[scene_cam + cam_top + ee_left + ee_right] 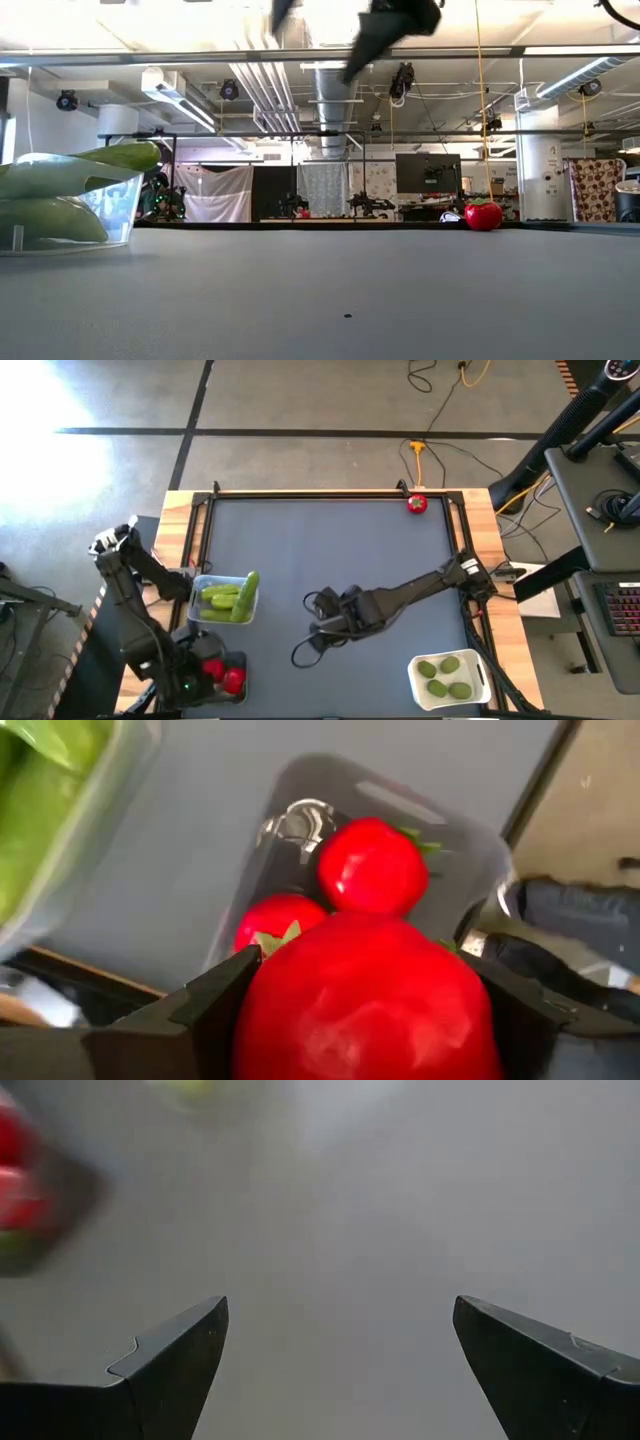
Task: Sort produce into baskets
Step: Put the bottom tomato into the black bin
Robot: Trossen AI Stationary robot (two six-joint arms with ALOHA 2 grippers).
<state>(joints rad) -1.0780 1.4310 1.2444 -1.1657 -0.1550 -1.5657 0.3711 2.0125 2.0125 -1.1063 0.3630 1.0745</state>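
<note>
My left gripper (210,670) is at the table's near left corner, shut on a red tomato (365,1000) above the dark-tinted tray (470,840). Two more tomatoes (372,865) lie in that tray. A clear tray (225,598) beside it holds light-green cucumbers (60,195). A white tray (447,678) at the near right holds olive-green limes (440,668). One tomato (417,504) rests on the mat at the far right, also in the low view (483,214). My right gripper (310,628) hangs open and empty over the middle of the mat (340,1350). My left gripper pinches the tomato by its two opposite sides (262,1010) between its two fingers (205,1005). The fingers come from above, slanting down toward the dark tray. The tomato is lifted clear, above the two tomatoes in the tray.
The grey mat (330,550) has free room across its middle and far part. A wooden frame (180,510) borders it. The right arm (420,588) reaches in from the right edge. Cables lie on the floor beyond the far edge.
</note>
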